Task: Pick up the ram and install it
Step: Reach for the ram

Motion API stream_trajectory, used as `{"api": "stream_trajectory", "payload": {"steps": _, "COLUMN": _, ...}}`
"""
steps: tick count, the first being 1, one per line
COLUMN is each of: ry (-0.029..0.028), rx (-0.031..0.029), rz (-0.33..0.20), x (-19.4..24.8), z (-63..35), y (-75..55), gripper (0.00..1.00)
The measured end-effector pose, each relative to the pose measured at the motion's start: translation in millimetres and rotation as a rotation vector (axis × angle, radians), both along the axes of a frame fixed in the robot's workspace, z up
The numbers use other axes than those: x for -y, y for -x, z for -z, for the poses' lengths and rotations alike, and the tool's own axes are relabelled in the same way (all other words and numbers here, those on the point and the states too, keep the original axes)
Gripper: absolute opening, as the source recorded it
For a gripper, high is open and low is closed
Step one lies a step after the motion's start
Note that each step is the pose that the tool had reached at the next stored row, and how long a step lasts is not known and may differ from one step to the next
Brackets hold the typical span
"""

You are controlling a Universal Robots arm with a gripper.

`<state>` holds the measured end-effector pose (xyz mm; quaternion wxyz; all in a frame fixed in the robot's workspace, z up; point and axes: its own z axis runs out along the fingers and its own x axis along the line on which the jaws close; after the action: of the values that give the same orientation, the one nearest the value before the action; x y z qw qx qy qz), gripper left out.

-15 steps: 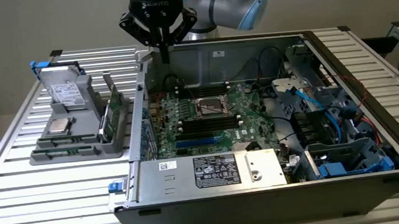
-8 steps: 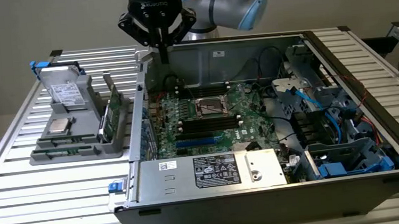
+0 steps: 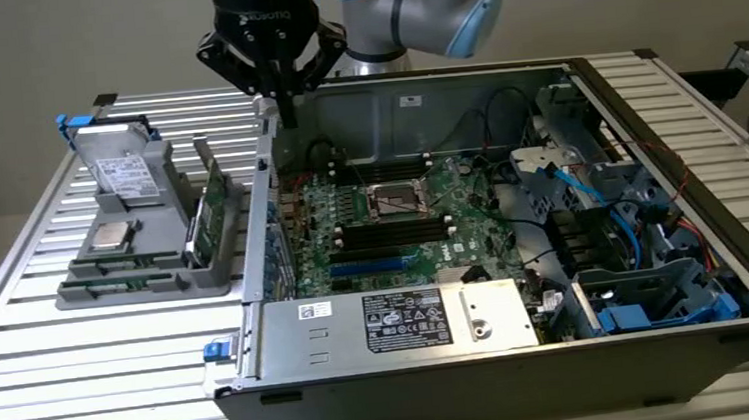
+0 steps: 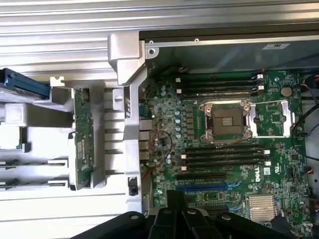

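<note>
Here the gripper (image 3: 287, 115) hangs with its jaws pressed shut and holding nothing, just over the far corner of the open computer case (image 3: 496, 386). The ram (image 3: 211, 208) stands on its long edge in the grey holder (image 3: 153, 285), outside the case wall on the exterior view's left, below the jaws and apart from them. Bare slatted table (image 3: 93, 373) lies around the holder.

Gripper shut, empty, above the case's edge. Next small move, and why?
Likely shift it toward the exterior view's left until it hangs over the ram, opening the jaws on the way. The gripper is shut on nothing above the case wall, while the ram stands on edge in the gray holder beside the case, untouched.
</note>
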<state>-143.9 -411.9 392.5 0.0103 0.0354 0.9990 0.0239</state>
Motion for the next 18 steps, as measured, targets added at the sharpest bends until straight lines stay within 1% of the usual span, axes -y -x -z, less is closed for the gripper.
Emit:
{"api": "stream_trajectory", "payload": {"steps": 6, "ry": -0.0001, "rx": 0.0001, "rz": 0.000, "x": 5.0, "z": 0.3, "y": 26.1, "gripper": 0.11}}
{"api": "stream_trajectory", "payload": {"steps": 18, "ry": -0.0001, "rx": 0.0001, "rz": 0.000, "x": 20.1, "z": 3.6, "y": 77.4, "gripper": 0.11}}
